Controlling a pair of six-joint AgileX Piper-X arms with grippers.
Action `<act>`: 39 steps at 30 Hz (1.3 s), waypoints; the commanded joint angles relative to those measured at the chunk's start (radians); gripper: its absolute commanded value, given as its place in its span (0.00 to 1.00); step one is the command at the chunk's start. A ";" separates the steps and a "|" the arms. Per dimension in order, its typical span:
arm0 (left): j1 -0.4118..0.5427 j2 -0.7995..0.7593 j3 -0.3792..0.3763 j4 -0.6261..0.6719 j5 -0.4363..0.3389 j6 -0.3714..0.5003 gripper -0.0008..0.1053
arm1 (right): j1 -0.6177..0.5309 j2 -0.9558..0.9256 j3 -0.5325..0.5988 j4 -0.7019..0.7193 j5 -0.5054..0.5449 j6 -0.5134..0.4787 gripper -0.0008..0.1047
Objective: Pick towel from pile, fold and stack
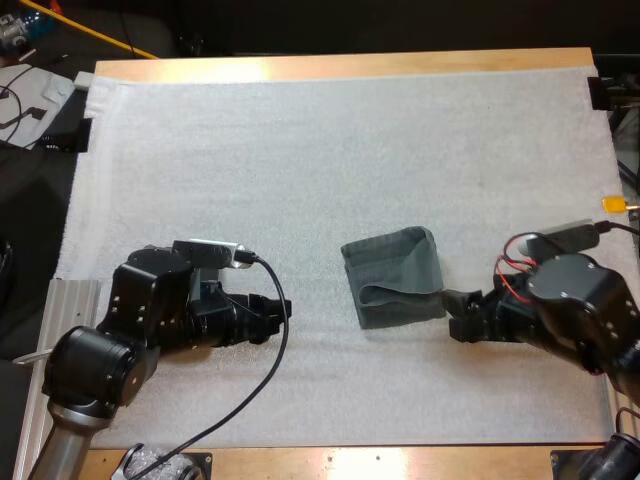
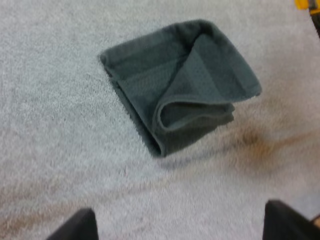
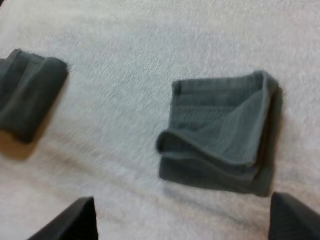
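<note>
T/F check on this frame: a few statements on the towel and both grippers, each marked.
1. The towel lies folded on the white mat. True.
2. The left gripper is shut on the towel. False: its fingers stand apart and clear of the towel.
3. In the high view the towel sits between the two grippers. True.
4. The right gripper holds the towel lifted off the mat. False: it is open beside the towel, which rests on the mat.
</note>
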 commanded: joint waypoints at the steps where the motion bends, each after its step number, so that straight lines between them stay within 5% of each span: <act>1: 0.000 -0.002 0.027 -0.061 0.024 -0.005 0.63 | 0.002 -0.073 -0.005 0.006 0.003 -0.001 0.65; 8: -0.006 0.091 0.138 -0.257 0.130 -0.078 0.68 | 0.000 -0.103 -0.008 0.015 -0.003 0.004 0.65; 14: -0.021 0.228 0.192 -0.399 0.145 -0.109 0.68 | 0.004 -0.101 -0.007 0.017 -0.009 0.011 0.65; 23: -0.085 0.445 0.191 -0.544 0.127 -0.162 0.67 | -0.001 -0.097 -0.005 0.032 0.004 0.019 0.65; 39: -0.083 0.768 0.181 -0.750 0.244 -0.247 0.67 | 0.002 -0.101 -0.008 0.102 0.008 0.032 0.65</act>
